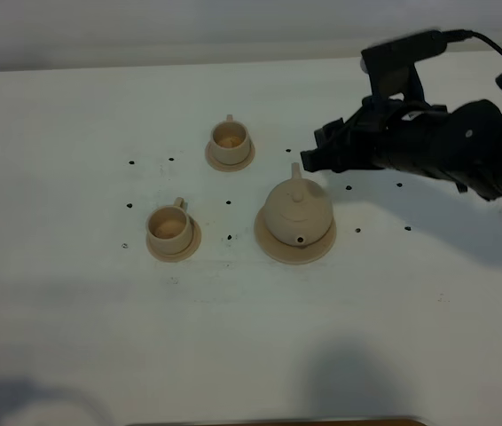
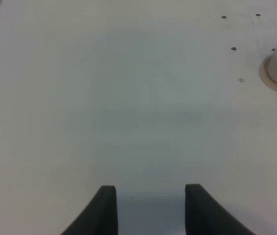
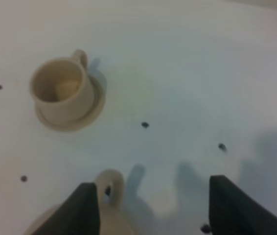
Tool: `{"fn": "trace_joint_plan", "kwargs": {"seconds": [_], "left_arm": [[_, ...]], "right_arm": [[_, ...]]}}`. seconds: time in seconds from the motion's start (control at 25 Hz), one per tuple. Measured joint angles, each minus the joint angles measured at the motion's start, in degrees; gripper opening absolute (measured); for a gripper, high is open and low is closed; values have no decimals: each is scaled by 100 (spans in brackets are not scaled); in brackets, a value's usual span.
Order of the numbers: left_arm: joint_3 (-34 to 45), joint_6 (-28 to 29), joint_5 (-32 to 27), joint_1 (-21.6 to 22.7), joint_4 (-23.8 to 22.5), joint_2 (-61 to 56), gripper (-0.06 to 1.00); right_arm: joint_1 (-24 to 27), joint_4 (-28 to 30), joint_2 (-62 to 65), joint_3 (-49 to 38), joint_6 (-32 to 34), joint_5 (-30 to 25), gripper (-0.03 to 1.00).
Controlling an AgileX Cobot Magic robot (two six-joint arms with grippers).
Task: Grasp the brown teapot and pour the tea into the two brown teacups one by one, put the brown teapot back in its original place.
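White table (image 1: pixel 74 337) holds teapot (image 1: pixel 297 210) on saucer (image 1: pixel 273 246), two teacups (image 1: pixel 230 139).

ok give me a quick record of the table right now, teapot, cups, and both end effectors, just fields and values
teapot: brown teapot sits upright on its large saucer, lid on
far teacup: teacup on its small saucer, behind and left of the teapot
near teacup: teacup on its small saucer, left of the teapot
right end effector: right end effector open, holding nothing, hovering just behind the teapot beside its loop handle
left end effector: left end effector over bare table, holding nothing
pouring: not started
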State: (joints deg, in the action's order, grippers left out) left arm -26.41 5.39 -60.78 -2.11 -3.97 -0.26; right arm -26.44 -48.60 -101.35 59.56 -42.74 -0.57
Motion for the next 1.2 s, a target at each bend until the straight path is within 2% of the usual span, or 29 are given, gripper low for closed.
{"fn": "trace_joint_plan", "kwargs": {"seconds": [0.28, 0.4, 0.8, 1.0, 1.2], "left_arm": [[0, 0, 0, 0, 0, 0, 32], [0, 0, 0, 0, 0, 0, 32], [0, 0, 0, 0, 0, 0, 32], [0, 0, 0, 0, 0, 0, 32], [0, 0, 0, 0, 0, 0, 32]], "right_arm": [[79, 1213, -551, 1057, 847, -915, 50], [123, 1456, -796, 1367, 1067, -1196, 50], [474, 1820, -1182, 2129, 1127, -2205, 50], [474, 2115, -1382, 2182, 1353, -2320, 50], [474, 3122, -1418, 2237, 2523, -2244, 50]]}}
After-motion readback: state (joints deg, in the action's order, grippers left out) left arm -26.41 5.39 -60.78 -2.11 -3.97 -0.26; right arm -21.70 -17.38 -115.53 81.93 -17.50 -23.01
